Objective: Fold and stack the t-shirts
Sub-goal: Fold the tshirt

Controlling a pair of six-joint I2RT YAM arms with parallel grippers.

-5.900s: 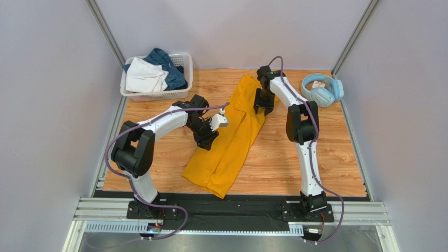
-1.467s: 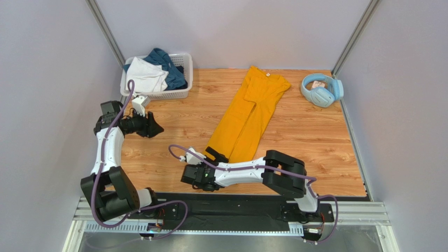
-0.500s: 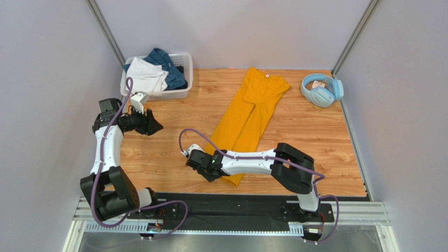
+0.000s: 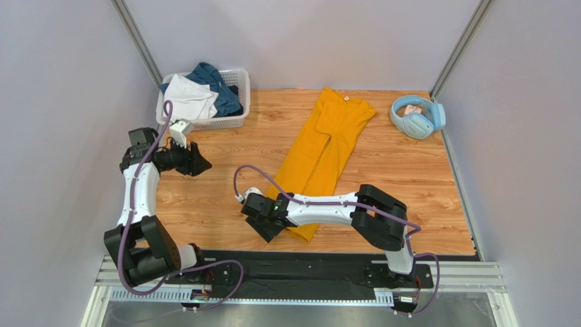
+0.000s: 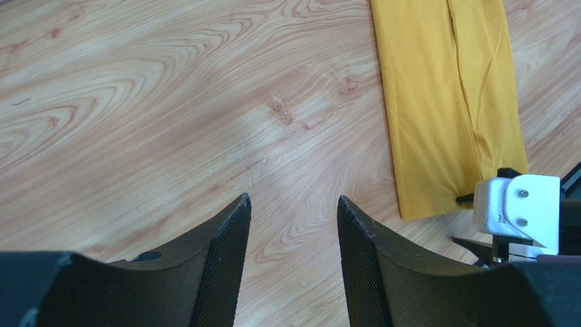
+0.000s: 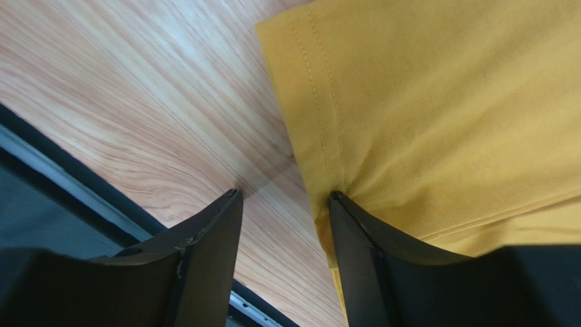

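The mustard-yellow t-shirt [image 4: 326,148] lies folded into a long strip, running from the back centre to the front centre of the table. My right gripper [image 4: 266,228] is open at the shirt's near left corner. In the right wrist view [image 6: 283,197] one finger [image 6: 371,245] presses on the hem of the yellow cloth [image 6: 443,109] and the other rests on bare wood. My left gripper [image 4: 202,163] is open and empty above the wood at the left. In the left wrist view [image 5: 293,201] the shirt's near end [image 5: 450,116] lies to the right. A white shirt [image 4: 187,99] and a teal-blue garment [image 4: 217,85] lie in the basket.
The white lattice basket [image 4: 232,121] stands at the back left corner. Light-blue headphones [image 4: 417,116] lie at the back right. The table's black front rail [image 6: 61,184] runs just past my right gripper. Grey walls enclose the left, right and back.
My right gripper has swung from the back of the shirt to its near left corner and settled lower on the hem. My left arm has drawn back to the left side.
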